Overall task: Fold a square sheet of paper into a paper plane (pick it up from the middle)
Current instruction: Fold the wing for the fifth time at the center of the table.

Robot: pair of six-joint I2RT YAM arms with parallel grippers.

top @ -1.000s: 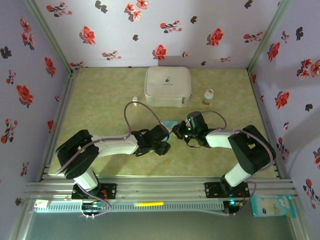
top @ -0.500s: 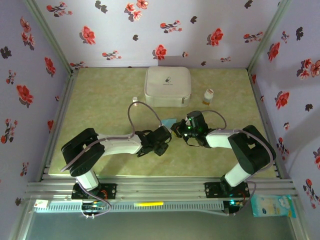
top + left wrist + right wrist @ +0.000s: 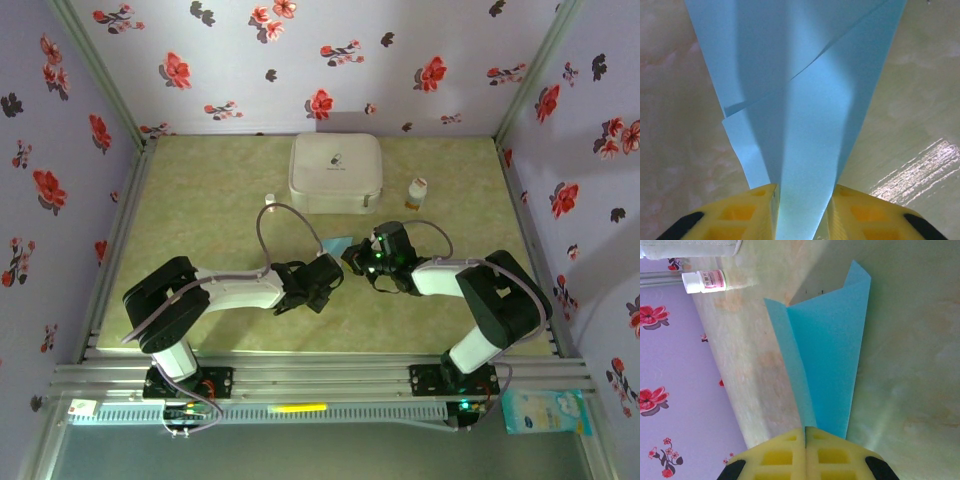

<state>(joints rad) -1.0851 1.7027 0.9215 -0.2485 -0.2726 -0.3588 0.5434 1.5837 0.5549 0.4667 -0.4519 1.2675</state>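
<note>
Paper, light blue and partly folded with a slanting crease, runs forward from between the left gripper's yellow fingers, which sit narrow against its two sides. The right gripper is pinched tight on a narrow end of the paper, which widens ahead of it over the surface. Far ahead of that gripper are a small white bottle and a white case.

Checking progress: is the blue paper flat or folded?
Folded: the paper shows overlapping layers and a crease, pinched by the right end effector only.
</note>
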